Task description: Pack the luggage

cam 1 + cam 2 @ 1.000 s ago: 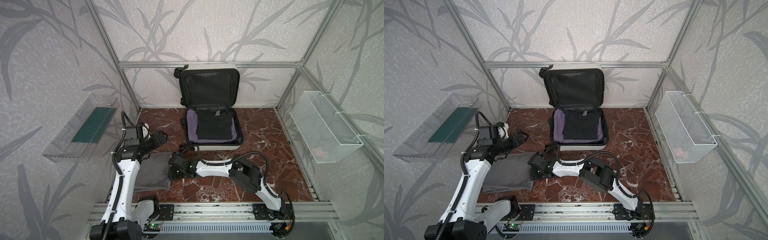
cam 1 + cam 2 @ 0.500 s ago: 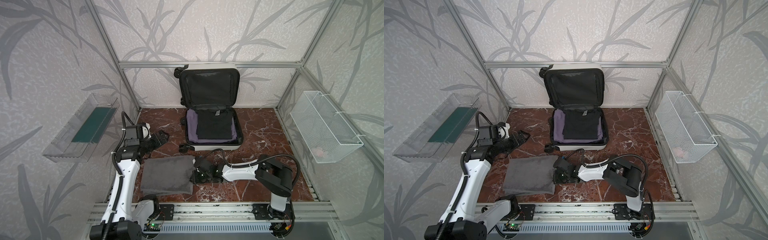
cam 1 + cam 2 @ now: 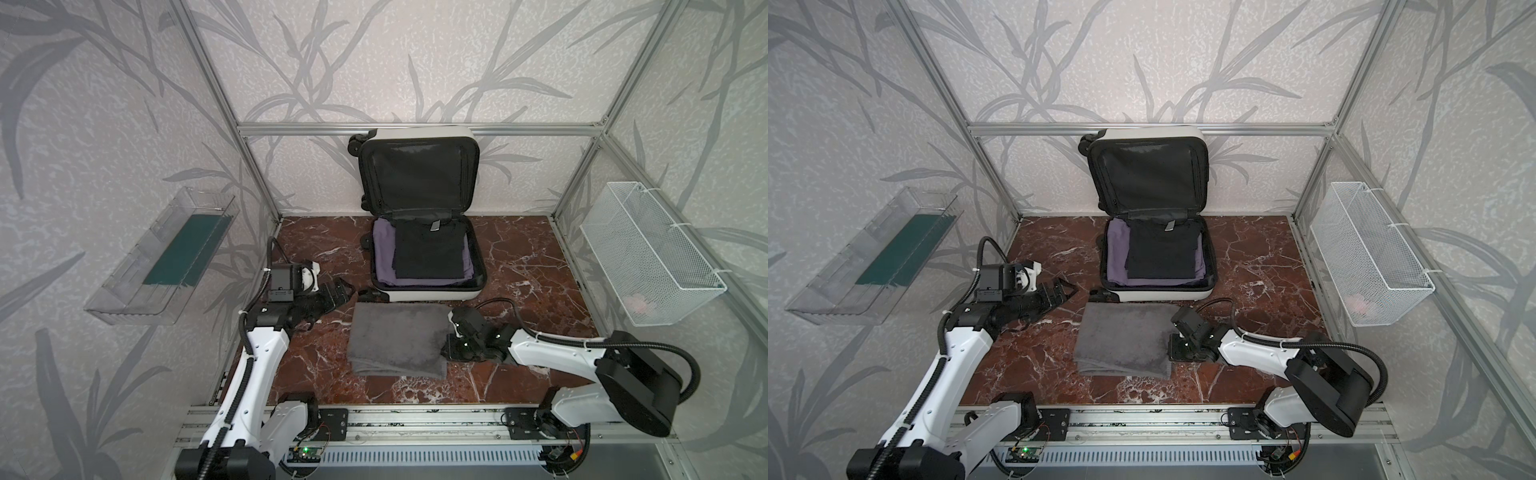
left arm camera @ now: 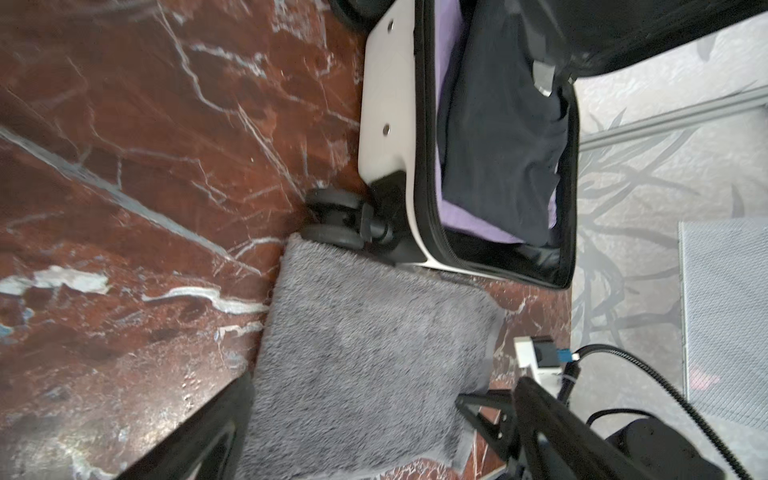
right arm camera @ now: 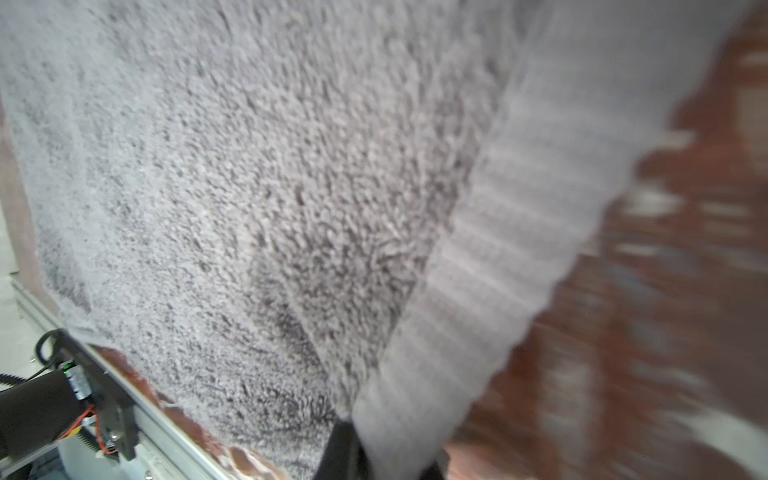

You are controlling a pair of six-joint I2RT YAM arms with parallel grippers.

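**Bench, front to back.** A folded grey terry towel (image 3: 399, 338) is lying near the middle of the red marble bench (image 3: 519, 266), between its front edge and the luggage. The right claw (image 3: 448, 351) is clenching the towel's ribbed right hem, low against the bench; in the right wrist view the hem is running in between its fingers. The left claw (image 3: 338, 291) is hovering released, jaws spread, just beyond the towel's far-left corner, grasping nothing. The small white hard-shell wheeled luggage (image 3: 428, 295) is lying open at the middle of the bench's far edge, lid raised. A purple garment (image 3: 381, 249) and a folded black garment (image 3: 428, 249) on top of it are already occupying the lower half. By this showing, two items are packed, while the towel and the closing are remaining.
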